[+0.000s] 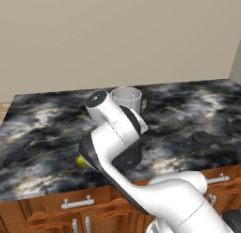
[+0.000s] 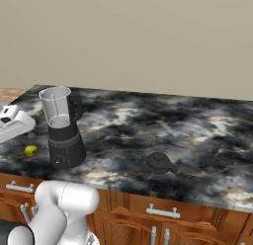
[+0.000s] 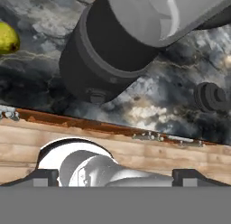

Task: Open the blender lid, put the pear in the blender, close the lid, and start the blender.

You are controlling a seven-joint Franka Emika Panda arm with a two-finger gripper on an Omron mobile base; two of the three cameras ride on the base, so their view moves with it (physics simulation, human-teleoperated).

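Observation:
The blender (image 2: 63,133) stands near the counter's front left, its clear jar (image 1: 126,98) open on top with no cap on it. In the hand view its dark base (image 3: 103,60) is close ahead, front button (image 3: 97,96) facing me. The blender lid (image 2: 159,162) lies on the counter to the blender's right, also seen as the lid (image 3: 211,97) and the lid (image 1: 202,139). The pear (image 2: 31,150) rests left of the base, at the pear (image 3: 6,37). My gripper (image 3: 116,175) hangs open and empty over the counter's front edge; my hand (image 2: 12,124) is left of the blender, above the pear.
The dark marbled counter (image 2: 197,130) runs wide to the right of the lid. Wooden drawers with metal handles (image 2: 162,212) sit under its front edge. A beige wall (image 1: 117,34) closes off the back. My own arm (image 1: 117,133) hides part of the blender in the left base view.

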